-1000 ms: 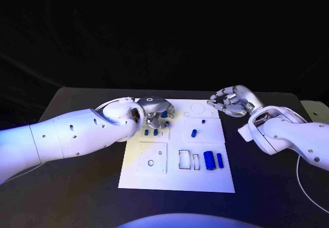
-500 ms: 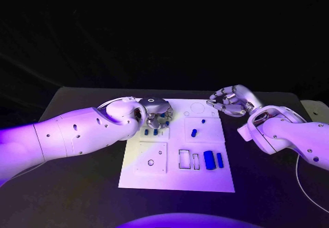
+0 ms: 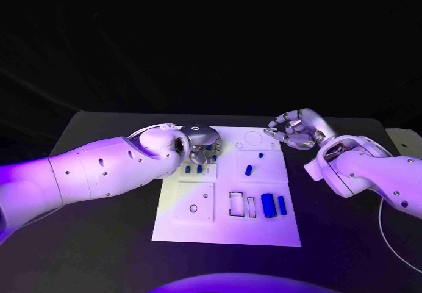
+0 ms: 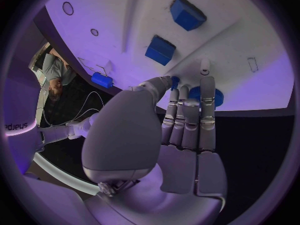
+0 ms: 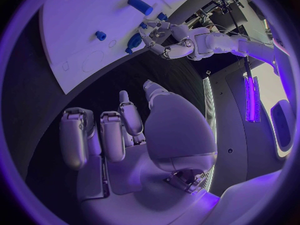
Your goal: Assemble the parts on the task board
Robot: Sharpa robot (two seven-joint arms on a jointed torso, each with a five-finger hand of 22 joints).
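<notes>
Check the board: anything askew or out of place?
Nothing stands out. The white rectangular task board lies flat on the black table, and the small blue parts sit within its outlines. The left robot hand works at its far end; the right robot hand hovers nearby.

A flat black table (image 3: pixel 105 232) with rounded far corners carries a white rectangular task board (image 3: pixel 224 229), which lies flat on it at the middle, under the left hand (image 3: pixel 199 145) and just beside the right hand (image 3: pixel 294 130).
</notes>
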